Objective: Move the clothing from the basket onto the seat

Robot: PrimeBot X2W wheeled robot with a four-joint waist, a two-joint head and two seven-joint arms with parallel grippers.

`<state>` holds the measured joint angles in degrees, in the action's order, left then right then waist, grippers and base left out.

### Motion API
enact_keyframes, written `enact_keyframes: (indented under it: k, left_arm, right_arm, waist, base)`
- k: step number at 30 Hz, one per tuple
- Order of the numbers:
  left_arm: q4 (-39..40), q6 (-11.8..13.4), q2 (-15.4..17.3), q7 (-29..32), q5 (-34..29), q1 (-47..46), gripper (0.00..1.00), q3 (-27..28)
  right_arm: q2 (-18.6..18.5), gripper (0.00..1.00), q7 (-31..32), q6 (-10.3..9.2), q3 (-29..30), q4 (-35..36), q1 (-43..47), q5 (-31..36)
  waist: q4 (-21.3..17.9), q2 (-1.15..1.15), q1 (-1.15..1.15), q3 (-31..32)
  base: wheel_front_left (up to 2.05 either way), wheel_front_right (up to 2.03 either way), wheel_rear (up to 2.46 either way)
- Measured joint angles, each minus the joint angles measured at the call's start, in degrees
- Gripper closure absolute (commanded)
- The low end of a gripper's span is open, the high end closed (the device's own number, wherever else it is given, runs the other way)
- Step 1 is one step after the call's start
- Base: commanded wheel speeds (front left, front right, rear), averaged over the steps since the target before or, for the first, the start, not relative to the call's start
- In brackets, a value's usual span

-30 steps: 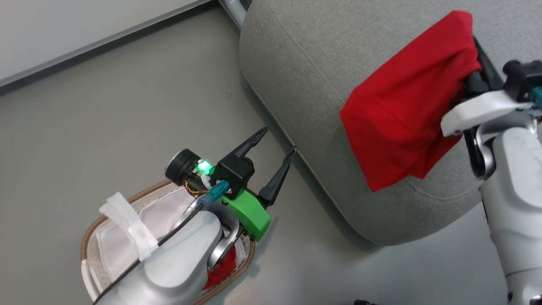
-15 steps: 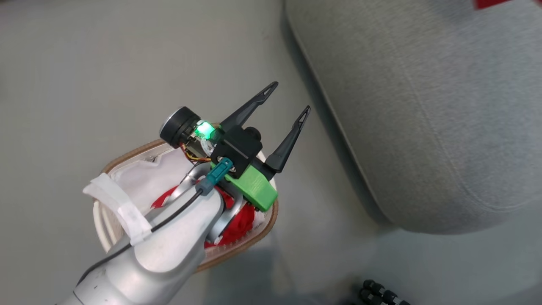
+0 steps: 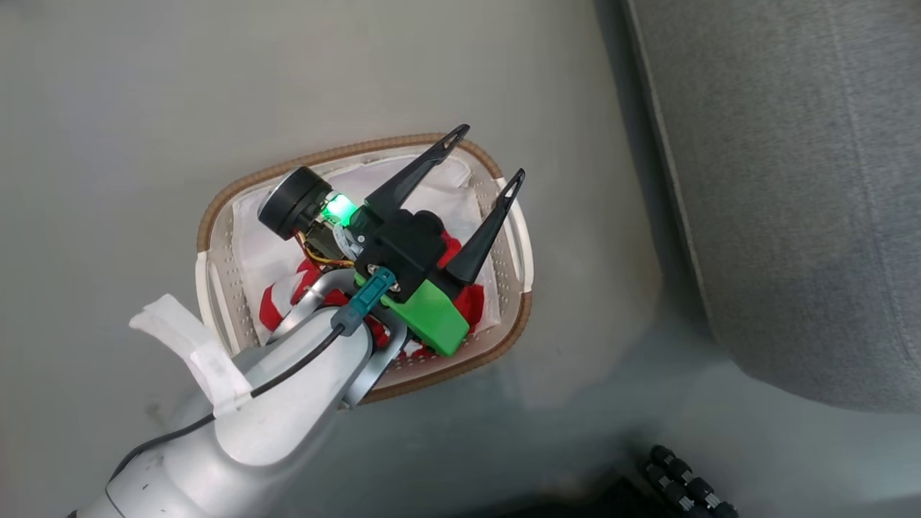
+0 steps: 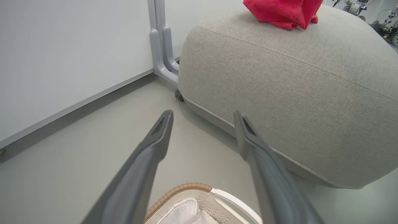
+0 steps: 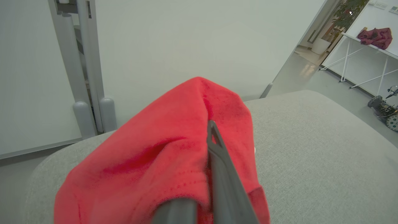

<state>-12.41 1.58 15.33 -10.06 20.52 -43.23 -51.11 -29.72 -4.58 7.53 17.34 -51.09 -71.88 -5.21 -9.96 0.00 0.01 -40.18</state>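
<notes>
From the head, my left fingers (image 3: 489, 152) hung spread wide and empty above the basket (image 3: 403, 137). The basket stood on the floor (image 3: 144, 108), left of the seat (image 3: 791, 180) and apart from it. My tips pointed out over the rim toward the seat, not down. The striped shirt (image 3: 277, 306) lay crumpled on the liner (image 3: 266, 237), mostly hidden under my arm (image 3: 288, 403).

Along the left wrist, I saw floor and the seat's rounded side between the open fingers, with the basket's rim at the bottom edge. The plain shirt (image 4: 279, 12) sat up on the seat's top, far from me.

Along the right wrist, my right fingers (image 5: 213, 133) were pinched shut on the plain shirt, which bunched around them over the seat's top.

I judged the work half done, and the risks lay on both sides. The striped shirt sat below and behind my left tips, so reaching it meant tipping steeply down. A deep bite there could catch the liner with the shirt, dragging the cloth out or lifting the light basket. A careless swing could knock the rim and slide the basket. On the right, I could not tell how much cloth lay near the rounded edge. Letting go too near it could let the shirt slide to the floor.
</notes>
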Motion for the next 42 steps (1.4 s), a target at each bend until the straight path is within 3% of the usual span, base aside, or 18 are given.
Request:
enact_keyframes:
  k: [5, 6, 8, 10, 20, 31, 42]
  left_arm:
    - [1.08, 0.32, 0.43, 0.93, -0.10, -0.68, 0.00, -0.15]
    - [1.23, 0.55, 0.60, 1.01, -0.11, -0.82, 0.00, -0.11]
    - [1.43, 0.71, 1.23, 1.26, -0.16, -0.83, 0.00, -0.08]
    - [2.00, 0.71, 1.64, 1.42, -0.15, -0.82, 0.00, -0.08]
    - [1.72, 1.02, 1.48, 0.46, 1.15, -0.15, 0.00, 0.01]
    - [-3.96, 0.81, -1.76, -3.71, 4.70, 3.25, 0.00, 1.27]
    - [-7.90, 1.04, -4.19, -4.95, 6.72, 9.96, 0.00, 8.20]
  right_arm:
    - [3.26, 1.00, -2.74, 0.00, 0.23, -6.59, 3.16, 1.76]
    - [4.11, 0.93, -3.58, 0.00, 0.09, -7.59, 3.31, 1.76]
    - [5.31, 0.59, -5.12, 0.00, -0.29, -8.90, 3.39, 1.79]
    - [5.79, 0.00, -6.28, 0.00, -0.44, -10.07, 3.40, 1.64]
    - [6.50, 0.00, -9.55, 0.00, -6.97, -10.90, 5.97, 0.08]
    - [4.48, 0.00, -10.06, 0.00, -18.25, -6.16, 15.35, -4.94]
    - [4.27, 0.00, -9.65, 0.00, -23.02, 1.24, 20.25, -10.43]
  waist:
    - [0.83, 0.00, 0.00, -2.26]
    - [0.86, 0.00, 0.00, -2.54]
    - [0.63, 0.00, 0.00, -2.72]
    - [0.11, 0.00, 0.00, -2.67]
    - [-1.77, 0.00, -0.01, 0.60]
    - [-1.43, 0.00, -0.01, 8.44]
    - [1.46, 0.00, -0.02, 19.45]
  base:
    - [0.00, 0.00, 0.00]
    - [0.00, 0.00, 0.00]
    - [0.00, 0.00, 0.00]
    - [0.00, 0.00, 0.00]
    - [0.00, 0.00, 0.00]
    - [0.00, 0.00, 0.00]
    - [0.00, 0.00, 0.00]
